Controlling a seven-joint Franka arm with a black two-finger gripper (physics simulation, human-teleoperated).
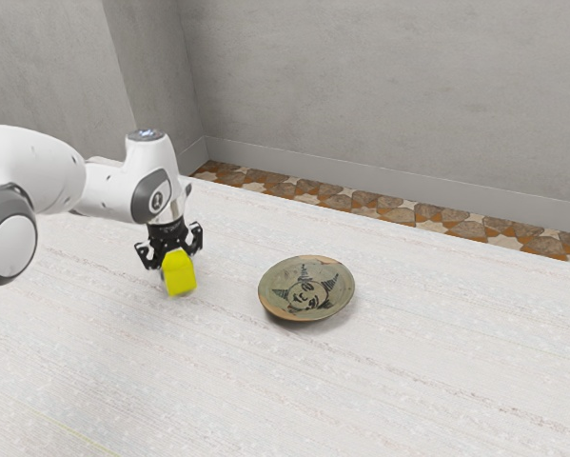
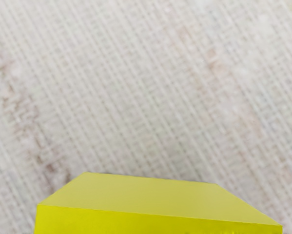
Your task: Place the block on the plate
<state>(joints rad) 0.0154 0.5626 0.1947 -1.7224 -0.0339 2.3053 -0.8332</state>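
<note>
Plate (image 1: 306,288) lay on the table (image 1: 408,381), near the yellow block (image 1: 181,273).
Block hid the gripper's fingertips; I couldn't tell its opening or hold.

On the tabletop (image 1: 408,390), the plate (image 1: 307,288) is flanked on the exterior view's left by the block (image 1: 180,273), placed beneath the claw (image 1: 173,236), while floor (image 1: 361,207) and wall (image 1: 380,95) are seen beyond.
</note>
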